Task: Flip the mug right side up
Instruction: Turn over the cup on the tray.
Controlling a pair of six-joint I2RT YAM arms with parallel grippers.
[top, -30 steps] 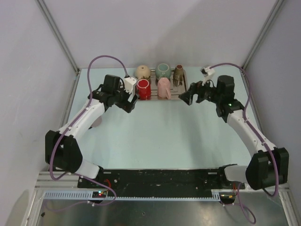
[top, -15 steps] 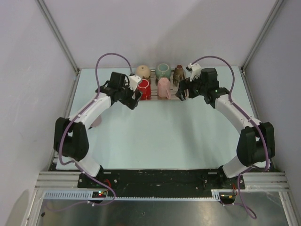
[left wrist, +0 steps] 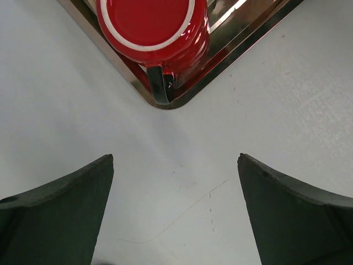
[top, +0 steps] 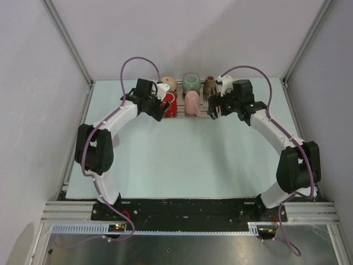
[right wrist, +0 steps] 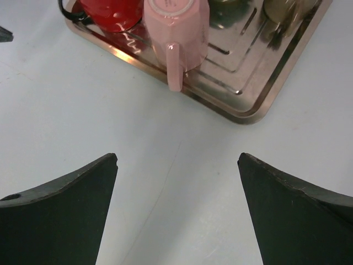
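The tray (top: 181,106) sits at the far edge of the pale table (top: 182,154), close to the back wall. A broad stretch of bare tabletop lies in front of it, between the two arms and out to the side rails. Five mugs crowd the tray. The red mug (left wrist: 149,22) and the pink mug (right wrist: 176,22) stand in the near row, with a beige mug (top: 167,84), a teal mug (top: 191,83) and a brown mug (top: 209,86) behind them. Both near mugs stand with their long axes vertical, base up and mouth down on the tray. The red mug occupies the near left corner, and its dark-edged handle (left wrist: 160,85) points out over that corner towards the left gripper (left wrist: 175,165). The pink mug's handle (right wrist: 175,66) points over the near rim towards the right gripper (right wrist: 177,160). Each gripper hangs over bare table just in front of the tray with its fingers spread wide. Neither one holds or touches anything, and each is apart from the tray rim and the mugs.
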